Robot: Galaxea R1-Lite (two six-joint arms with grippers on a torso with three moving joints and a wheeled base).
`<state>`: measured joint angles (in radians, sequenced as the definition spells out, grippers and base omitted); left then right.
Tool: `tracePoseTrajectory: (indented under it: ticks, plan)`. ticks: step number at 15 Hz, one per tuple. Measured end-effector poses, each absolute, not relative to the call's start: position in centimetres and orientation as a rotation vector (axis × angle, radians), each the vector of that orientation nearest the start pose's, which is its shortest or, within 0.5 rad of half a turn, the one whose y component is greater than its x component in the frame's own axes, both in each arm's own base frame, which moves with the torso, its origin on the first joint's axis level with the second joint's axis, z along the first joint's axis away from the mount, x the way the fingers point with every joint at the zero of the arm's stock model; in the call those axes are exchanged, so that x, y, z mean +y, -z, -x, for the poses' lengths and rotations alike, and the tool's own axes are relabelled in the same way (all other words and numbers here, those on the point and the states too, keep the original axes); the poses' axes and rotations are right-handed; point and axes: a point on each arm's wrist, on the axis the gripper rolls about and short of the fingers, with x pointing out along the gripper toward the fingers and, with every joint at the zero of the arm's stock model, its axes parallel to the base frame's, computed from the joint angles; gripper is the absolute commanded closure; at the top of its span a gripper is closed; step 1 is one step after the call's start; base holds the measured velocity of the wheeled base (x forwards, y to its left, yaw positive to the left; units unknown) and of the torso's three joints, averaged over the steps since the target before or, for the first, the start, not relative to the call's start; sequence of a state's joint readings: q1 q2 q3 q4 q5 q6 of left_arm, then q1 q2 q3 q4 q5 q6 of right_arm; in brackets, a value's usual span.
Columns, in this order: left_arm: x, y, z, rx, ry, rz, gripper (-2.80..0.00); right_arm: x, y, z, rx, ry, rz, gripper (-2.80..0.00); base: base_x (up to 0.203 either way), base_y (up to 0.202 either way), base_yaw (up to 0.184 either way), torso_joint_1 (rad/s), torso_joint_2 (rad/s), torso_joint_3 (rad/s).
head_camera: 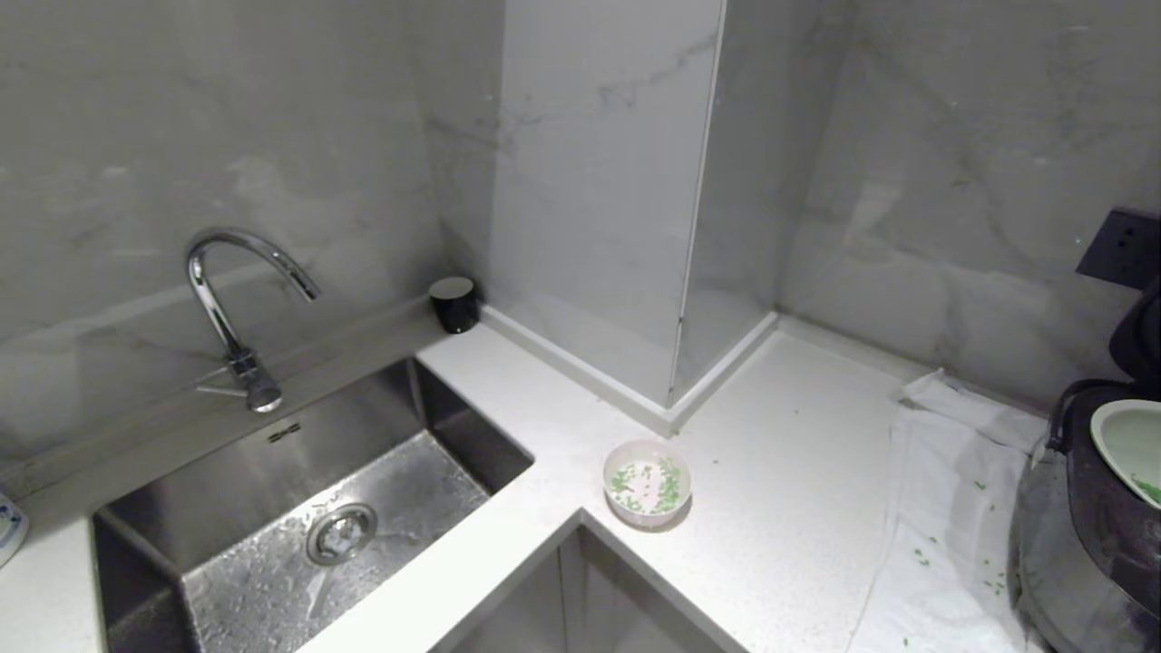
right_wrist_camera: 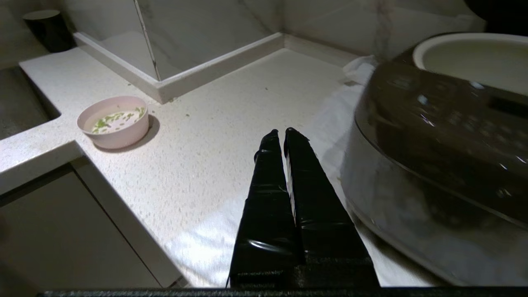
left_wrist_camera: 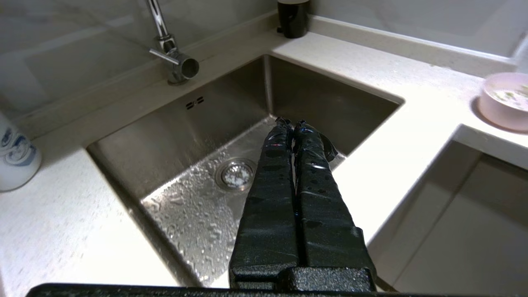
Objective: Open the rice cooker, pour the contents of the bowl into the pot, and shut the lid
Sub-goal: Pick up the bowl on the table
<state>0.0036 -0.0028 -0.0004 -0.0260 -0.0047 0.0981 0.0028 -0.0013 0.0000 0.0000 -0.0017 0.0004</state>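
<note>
Pincer [left_wrist_camera: 292, 123] closed, black textured, over wet steel sink [left_wrist_camera: 198, 123].

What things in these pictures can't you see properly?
- Cooker: the head view's right edge cuts it off, so its lid is mostly out of frame.
- Pot: the right wrist view's right edge and the cooker's front rim hide its bottom.
- Bowl: the left wrist view's right edge cuts it.
- Green bits: too small to tell what they are.
- Bottle: cut by the head view's left edge.
</note>
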Motion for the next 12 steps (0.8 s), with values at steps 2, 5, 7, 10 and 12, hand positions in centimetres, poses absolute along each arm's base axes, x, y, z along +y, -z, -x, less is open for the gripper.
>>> tracePoseTrajectory:
  ticks: [2, 5, 7, 10, 12]
  plan:
    - [-0.02, -7.81, 2.3, -0.029, -0.002, -0.1, 0.0, -0.01, -7.55, 2.29, -0.001, -0.001, -0.001, 0.0, -0.188, 0.0, -0.003, 0.001, 0.0, 0.005]
    - [-0.02, -7.81, 2.31, -0.029, 0.0, -0.096, 0.0, -0.01, -7.55, 2.29, -0.002, -0.001, -0.001, 0.0, -0.04, 0.0, -0.001, -0.004, 0.0, 0.001]
    - [-0.02, -7.81, 2.3, -0.029, 0.002, -0.097, 0.0, -0.01, -7.54, 2.29, -0.001, -0.001, -0.001, 0.0, 0.0, 0.0, 0.0, 0.019, 0.0, -0.004]
    - [-0.02, -7.8, 2.3, -0.028, 0.002, -0.098, 0.0, -0.01, -7.54, 2.29, -0.001, -0.001, -0.001, 0.0, 0.0, 0.0, 0.0, 0.0, 0.0, 0.0]
    - [-0.02, -7.81, 2.3, -0.029, 0.002, -0.098, 0.0, -0.01, -7.53, 2.29, 0.0, -0.001, -0.001, 0.0, 0.003, 0.004, -0.046, -0.001, 0.0, -0.003]
